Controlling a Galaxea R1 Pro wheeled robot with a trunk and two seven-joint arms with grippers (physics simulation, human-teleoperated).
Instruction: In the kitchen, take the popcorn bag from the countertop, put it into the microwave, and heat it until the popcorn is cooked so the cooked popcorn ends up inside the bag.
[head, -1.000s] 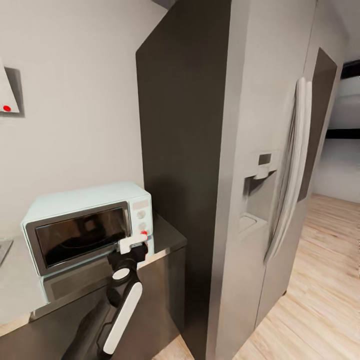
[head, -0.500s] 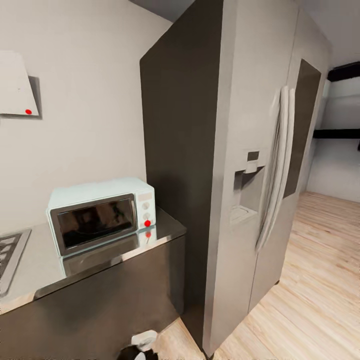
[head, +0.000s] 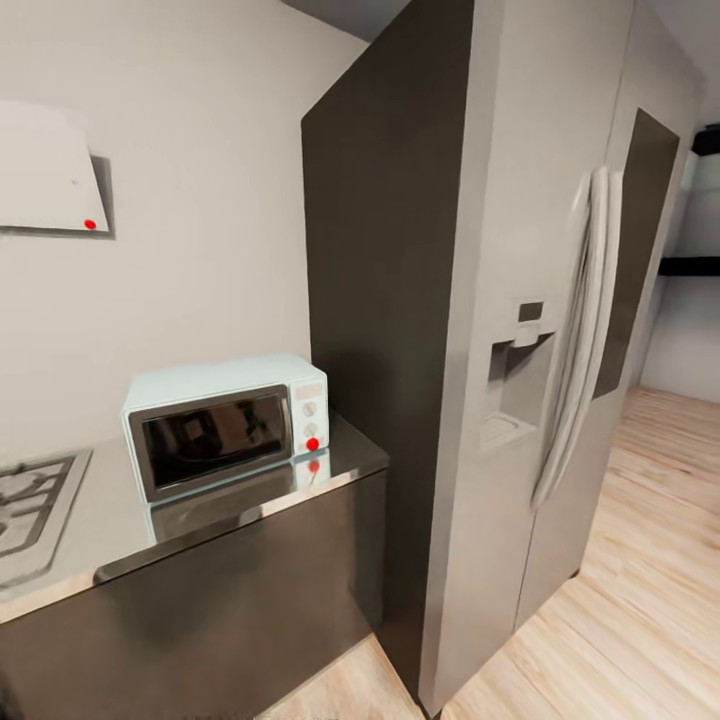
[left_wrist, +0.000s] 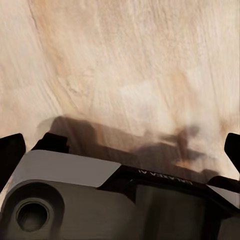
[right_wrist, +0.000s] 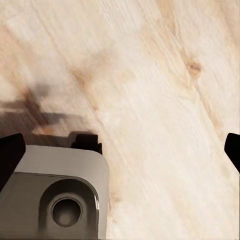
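Although the microwave (head: 228, 423) stands shut on the tabletop (head: 95, 520) with a red light glowing low on its white knob panel, I can't say from here whether the popcorn bag is inside — the dark glass of the door gives back only dim reflections, and no bag sits on the stretch of worktop in sight. My guess is that the loading is done and the heating is either running or about to be checked, but that is a reading of the closed door and the red lamp, not something plainly seen. What remains, at the least, is confirming that the popcorn has cooked.

The microwave rests near the right end of the grey tabletop, close beside the tall refrigerator (head: 520, 340), with a gas hob (head: 30, 510) well off to its other side. Its long axis runs along the wall, and the glass door faces out into the room, turned a little toward the hob end as I look at it.

Both arms hang low over the pale wooden floor (right_wrist: 165, 100). The left gripper (left_wrist: 120, 150) and the right gripper (right_wrist: 120, 150) each show dark fingertips far apart at the frame edges — released, holding nothing.
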